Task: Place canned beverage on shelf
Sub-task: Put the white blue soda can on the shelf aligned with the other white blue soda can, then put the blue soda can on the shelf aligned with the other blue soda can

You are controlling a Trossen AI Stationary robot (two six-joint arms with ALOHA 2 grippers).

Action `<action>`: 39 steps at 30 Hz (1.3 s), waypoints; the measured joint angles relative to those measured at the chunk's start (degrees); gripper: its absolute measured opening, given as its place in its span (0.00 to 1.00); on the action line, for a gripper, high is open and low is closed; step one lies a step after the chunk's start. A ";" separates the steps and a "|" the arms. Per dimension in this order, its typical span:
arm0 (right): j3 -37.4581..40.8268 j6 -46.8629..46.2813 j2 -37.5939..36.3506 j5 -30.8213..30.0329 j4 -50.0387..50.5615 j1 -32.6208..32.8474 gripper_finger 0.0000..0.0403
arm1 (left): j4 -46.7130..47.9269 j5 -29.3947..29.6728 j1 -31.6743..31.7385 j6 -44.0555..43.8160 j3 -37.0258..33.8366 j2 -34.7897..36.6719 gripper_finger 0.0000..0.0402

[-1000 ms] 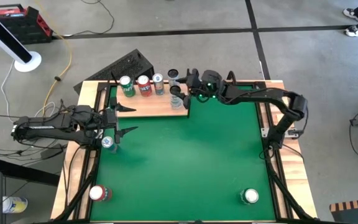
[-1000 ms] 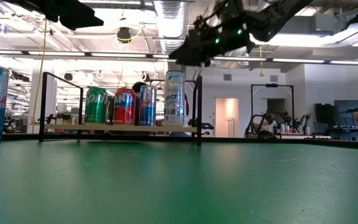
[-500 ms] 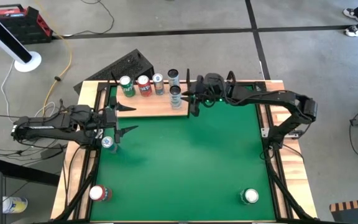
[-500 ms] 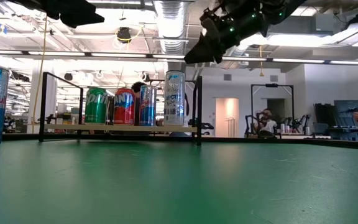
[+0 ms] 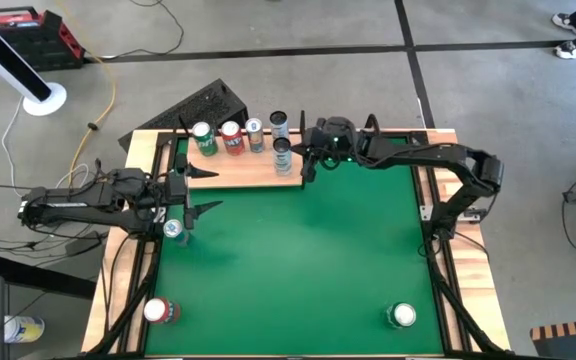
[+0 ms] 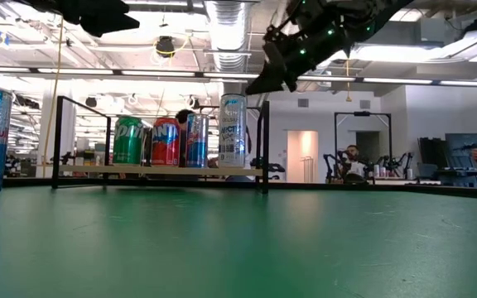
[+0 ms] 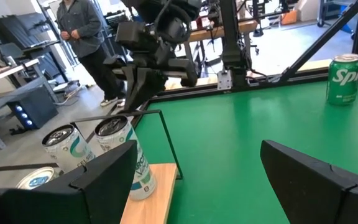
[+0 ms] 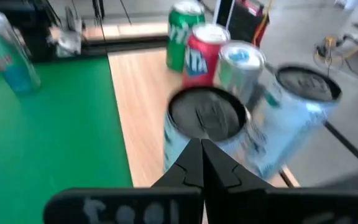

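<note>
The pale wooden shelf (image 5: pixel 243 172) stands at the table's far left on thin black posts (image 6: pixel 263 147). On it stand a green can (image 5: pixel 204 138), a red can (image 5: pixel 231 137), a blue-silver can (image 5: pixel 255 135) and, at its right end, a tall white can (image 5: pixel 282 155), upright on its base. My right gripper (image 5: pixel 306 172) is shut and hangs just right of the white can's top (image 8: pixel 207 115), a little above it, tilted down. My left gripper (image 5: pixel 206 192) waits open at the left edge, above a blue can (image 5: pixel 174 230).
Another can (image 5: pixel 278 122) stands on the shelf, behind the white can. A red can (image 5: pixel 158 311) is at the near left corner and a green can (image 5: pixel 403 316) at the near right. The green middle of the table is bare. People stand in the room behind.
My right gripper has shut its fingers and drawn back from the white can toward the table's right, sinking slightly and tipping its fingers up a little. The white can stays upright on the shelf's right end.
</note>
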State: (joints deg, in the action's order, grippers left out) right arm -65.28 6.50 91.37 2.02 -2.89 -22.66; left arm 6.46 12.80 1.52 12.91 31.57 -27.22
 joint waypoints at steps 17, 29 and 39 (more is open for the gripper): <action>-0.11 0.00 1.34 -1.09 -1.44 -0.10 0.04 | 0.17 0.52 0.02 0.11 0.00 0.00 0.81; -5.49 -10.58 -10.02 -0.61 23.41 13.56 0.04 | 0.17 -0.16 0.02 -0.14 0.02 0.00 0.81; -7.04 -51.55 -12.04 3.42 46.45 39.27 0.06 | 0.18 -5.99 0.02 -1.01 0.02 -0.36 0.81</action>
State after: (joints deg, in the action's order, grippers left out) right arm -72.31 -45.05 79.33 5.44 43.56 16.61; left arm 6.64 6.81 1.54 11.90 31.59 -27.58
